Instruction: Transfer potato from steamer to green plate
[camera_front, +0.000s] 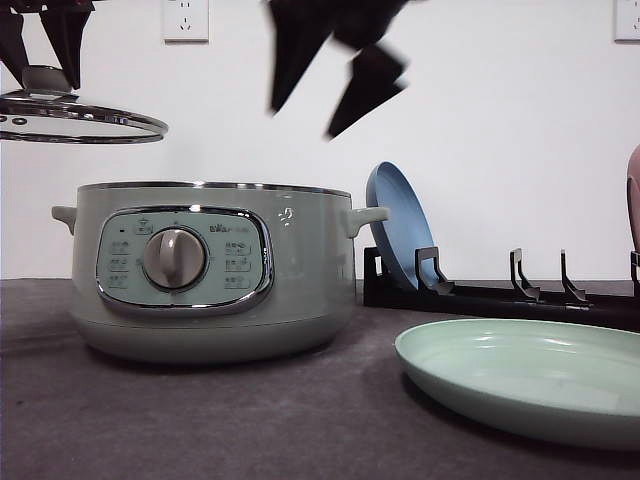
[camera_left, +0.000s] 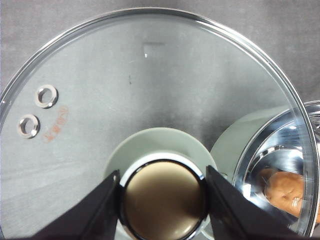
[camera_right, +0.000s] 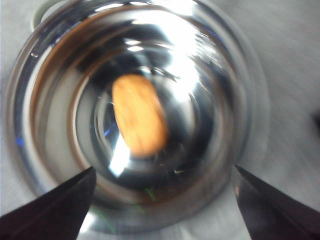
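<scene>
Standing on the dark grey table (camera_front: 200, 420) in the front view, the large round sage-green steamer pot (camera_front: 205, 270) has its lid off, its chrome-rimmed panel and central dial (camera_front: 174, 258) facing the camera. Up at the left the left gripper (camera_front: 45, 55) holds the round glass lid (camera_front: 80, 118) by its knob, level and well above the pot. The right gripper (camera_front: 345, 70), blurred, hangs above the pot's right half; whether its fingers are apart cannot be told from here. To the right, a wide shallow mint-green plate (camera_front: 530, 385) lies on the table near the pot, and behind it a blue plate (camera_front: 395, 225) leans upright in a black dish rack (camera_front: 500, 295). In the left wrist view the two black fingers (camera_left: 100, 210) are clamped on either side of the lid's brown-gold knob (camera_left: 162, 197), and through the glass the steamer's rim and an oval orange-brown potato (camera_left: 290, 192) inside it are visible. In the right wrist view the right gripper's fingers (camera_right: 55, 210) are spread wide, holding nothing, over the shiny steel bowl (camera_right: 45, 125) of the steamer, where the potato (camera_right: 139, 117) lies on the bottom near the middle.
</scene>
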